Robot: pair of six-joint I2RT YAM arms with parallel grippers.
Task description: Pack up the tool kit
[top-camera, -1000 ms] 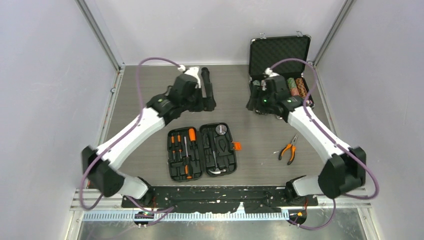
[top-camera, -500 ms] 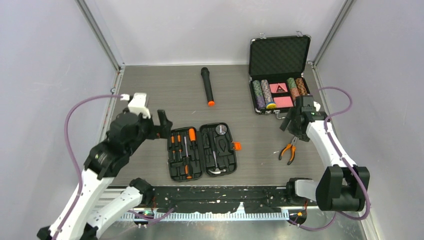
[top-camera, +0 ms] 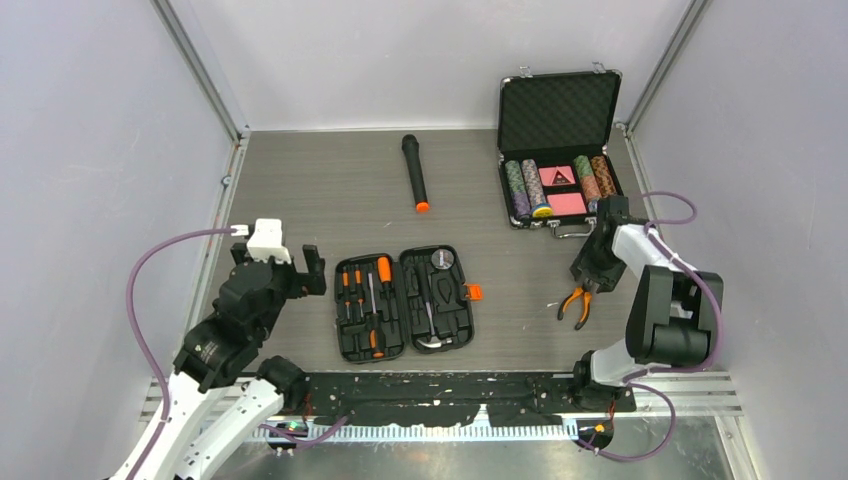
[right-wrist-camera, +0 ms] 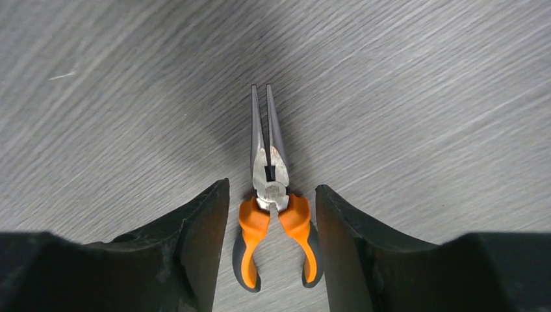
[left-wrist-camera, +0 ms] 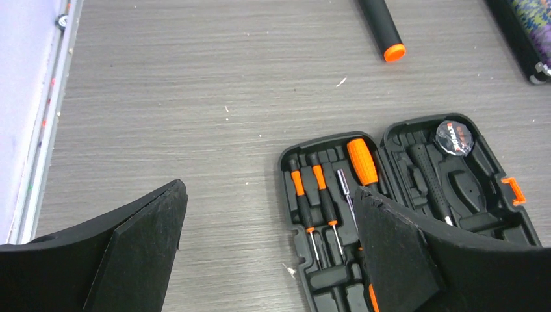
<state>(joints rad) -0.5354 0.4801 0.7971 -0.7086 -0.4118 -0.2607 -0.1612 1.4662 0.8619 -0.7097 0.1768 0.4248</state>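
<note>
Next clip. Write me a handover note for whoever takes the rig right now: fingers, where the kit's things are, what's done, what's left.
Left gripper: open, empty, hovering left of the tool kit.
Right gripper: open, fingers straddling the handles of the pliers, not closed on them.
Tool kit: lies open mid-table; screwdrivers in its left half, hammer in its right half.
Pliers: loose on the table, right of the case.
Done: screwdrivers and hammer seated.
Left: grasp the pliers, seat them in the case, shut it, fasten the orange latch.
</note>
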